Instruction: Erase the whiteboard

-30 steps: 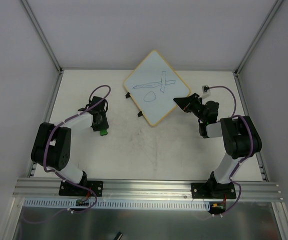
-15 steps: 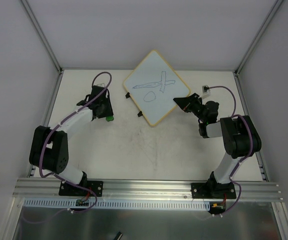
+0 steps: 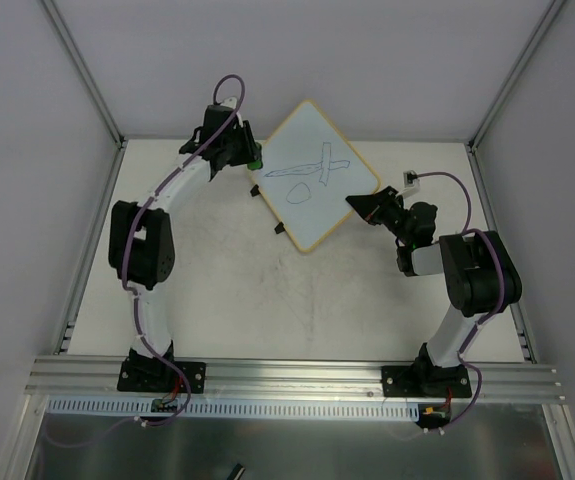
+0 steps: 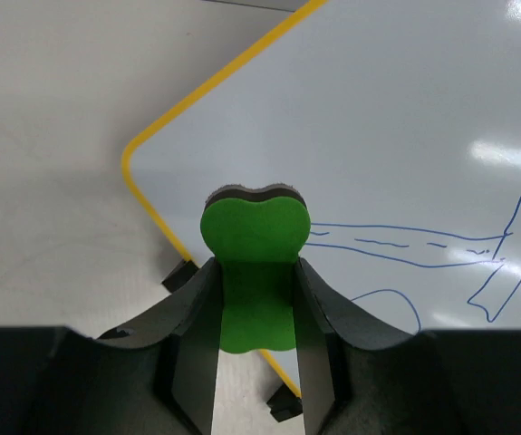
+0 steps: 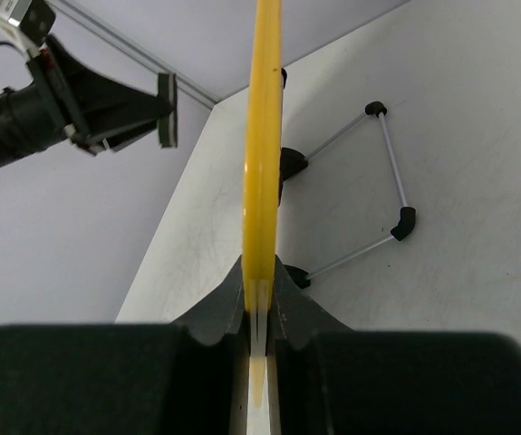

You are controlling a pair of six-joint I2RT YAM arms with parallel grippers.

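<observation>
Since a second ago, our left hand point(image 4: 255, 265) has swung from the counter's point(image 3: 247, 300) left side up to the whiteboard's point(image 3: 312, 175) left corner, pinching the green eraser point(image 4: 255, 227). Our right hand point(image 5: 258, 288) clamps the board's yellow rim, holding it tilted at the counter's far middle. We should press the felt flat and sweep rightward across the blue pen marks point(image 4: 396, 245), right hand bracing.

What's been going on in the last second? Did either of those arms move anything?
The left hand, gripping the green eraser, swept away from its base, farther out and to the right, up to the whiteboard at its left corner. The right hand stayed clamped on the board's right edge. The board and its pen marks look unchanged.
</observation>
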